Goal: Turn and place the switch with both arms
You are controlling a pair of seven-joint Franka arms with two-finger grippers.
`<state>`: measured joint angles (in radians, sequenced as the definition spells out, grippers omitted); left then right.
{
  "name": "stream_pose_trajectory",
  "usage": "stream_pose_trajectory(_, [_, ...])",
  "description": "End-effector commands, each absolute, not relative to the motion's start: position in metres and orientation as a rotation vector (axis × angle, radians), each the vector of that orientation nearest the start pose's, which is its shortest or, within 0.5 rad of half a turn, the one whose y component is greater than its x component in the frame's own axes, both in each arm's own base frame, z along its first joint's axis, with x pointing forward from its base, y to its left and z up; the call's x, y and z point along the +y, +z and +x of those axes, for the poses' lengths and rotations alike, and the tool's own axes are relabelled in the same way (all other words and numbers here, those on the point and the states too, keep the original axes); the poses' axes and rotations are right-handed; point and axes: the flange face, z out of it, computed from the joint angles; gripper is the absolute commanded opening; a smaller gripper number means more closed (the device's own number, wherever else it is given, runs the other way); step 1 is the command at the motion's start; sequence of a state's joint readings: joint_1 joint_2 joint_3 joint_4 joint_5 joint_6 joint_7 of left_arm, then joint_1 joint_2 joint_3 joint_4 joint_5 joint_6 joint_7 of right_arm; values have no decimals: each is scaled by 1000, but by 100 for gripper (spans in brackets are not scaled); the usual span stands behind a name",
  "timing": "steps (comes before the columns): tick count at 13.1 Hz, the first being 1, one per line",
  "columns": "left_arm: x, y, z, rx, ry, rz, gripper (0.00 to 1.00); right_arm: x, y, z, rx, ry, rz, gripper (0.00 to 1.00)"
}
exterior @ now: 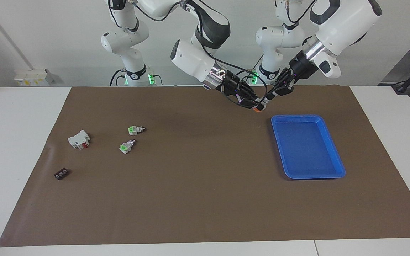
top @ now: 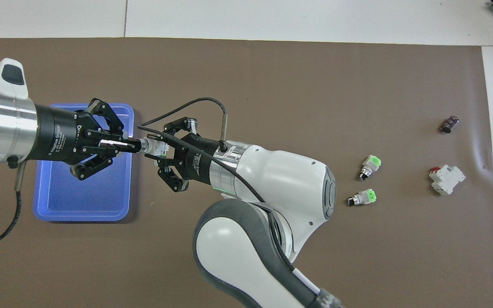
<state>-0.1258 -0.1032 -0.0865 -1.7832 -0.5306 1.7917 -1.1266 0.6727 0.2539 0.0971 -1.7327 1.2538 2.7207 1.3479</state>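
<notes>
- Right, the switch [exterior: 259, 108] is up in the air between my two hands, over the bare brown mat [exterior: 198, 199] just beside the blue tray [exterior: 335, 153], off the middle of its long side.
- My right hand [exterior: 253, 103] has its fingers closed on the switch's white body; my left hand [exterior: 268, 99] meets it end-on from the tray's side and looks pinched on the tip, though I can't be sure that grip is firm.
- It's a small plastic piece, so I judge it light and rigid, but smooth and easy to twist out of a pinch.
- Best hold, I reckon, is across the white body, where the sides are flatter; the orange end and the knob tip are small and likely to slip or turn.
- With both hands this close, the fingers could knock each other as the piece rotates.
- The tray stands empty and open, with only its low rim to clear.
- Well apart, toward the right arm's end of the bench: two green-ended switches [exterior: 136, 130] [exterior: 126, 146], a white block with a red part [exterior: 79, 139], and a small dark piece [exterior: 61, 174]. None stands in the way.
- My right arm's cable [top: 186, 109] loops close above the hands; it could snag.
</notes>
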Motion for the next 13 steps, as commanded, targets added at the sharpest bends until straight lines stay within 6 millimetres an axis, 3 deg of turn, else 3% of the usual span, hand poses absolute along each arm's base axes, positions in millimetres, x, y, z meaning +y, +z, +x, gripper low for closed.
stream_pose_trajectory(1, [-212,607,483,-1171,516,-3387,0,446,502,517,1505,571,-1440,0])
stream_pose_trajectory(6, [-221,602,475,-311,310,-3642,0,447,502,516,1503,571,-1442,0])
stream_pose_trajectory(13, [-228,587,459,733,39,-3547,0,446,502,517,1503,569,-1443,0])
